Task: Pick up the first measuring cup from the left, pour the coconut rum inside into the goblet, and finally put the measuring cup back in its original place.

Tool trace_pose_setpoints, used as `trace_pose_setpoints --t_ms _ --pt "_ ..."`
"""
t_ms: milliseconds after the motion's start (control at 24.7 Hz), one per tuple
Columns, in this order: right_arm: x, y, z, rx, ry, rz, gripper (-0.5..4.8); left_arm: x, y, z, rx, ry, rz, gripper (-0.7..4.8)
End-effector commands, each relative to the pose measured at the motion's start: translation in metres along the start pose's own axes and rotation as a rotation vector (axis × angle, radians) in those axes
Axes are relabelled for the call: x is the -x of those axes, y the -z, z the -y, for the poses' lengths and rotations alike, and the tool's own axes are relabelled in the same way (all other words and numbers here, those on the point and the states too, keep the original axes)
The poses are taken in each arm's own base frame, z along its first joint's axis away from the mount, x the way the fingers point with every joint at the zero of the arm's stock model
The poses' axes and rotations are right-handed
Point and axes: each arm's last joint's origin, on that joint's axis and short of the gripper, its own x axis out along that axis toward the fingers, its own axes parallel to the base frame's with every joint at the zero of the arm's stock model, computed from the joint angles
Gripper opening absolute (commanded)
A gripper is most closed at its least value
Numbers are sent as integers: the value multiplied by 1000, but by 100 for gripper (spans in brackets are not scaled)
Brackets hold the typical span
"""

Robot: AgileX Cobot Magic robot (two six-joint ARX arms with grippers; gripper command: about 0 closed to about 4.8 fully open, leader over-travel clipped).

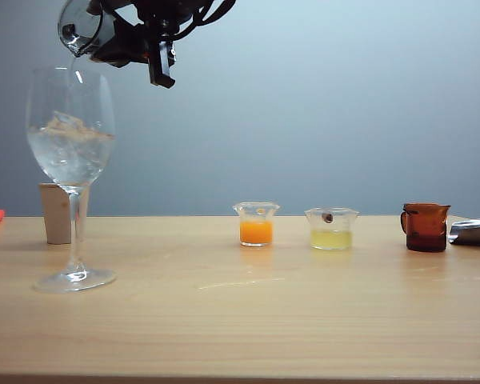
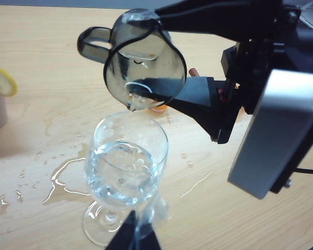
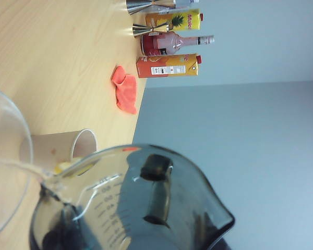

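Measuring cup: clamped in our right gripper, tipped over the goblet, coconut rum trickling from its spout. Our left gripper hovers high above the table; whether its jaws stand apart we cannot tell. Table: bare wood toward the front edge.

On the table stands one goblet holding ice. Small measuring cups come to four: one smoky grey-green measuring cup held tipped above the goblet by the right gripper, one with orange liquid, one with pale yellow liquid and one amber-brown. One paper cup. One red cloth. Far off stand two steel jiggers, two juice cartons and one bottle (as far as the right wrist view shows). The left gripper shows as one pair of dark tips
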Motion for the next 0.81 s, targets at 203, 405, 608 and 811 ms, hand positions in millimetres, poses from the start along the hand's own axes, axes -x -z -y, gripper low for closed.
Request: trace_pose_setpoints --t_ms 203,405,608,811 --pt "2 -4 7 89 38 5 -5 0 0 0 -6 5 4 -6" --pt "2 -5 7 147 38 3 -5 0 0 0 -6 5 3 -6" --pt "2 -5 7 168 37 1 -5 0 0 0 -6 5 4 -6" --pt "2 -5 7 235 37 -1 -5 0 0 0 -6 5 4 -6"
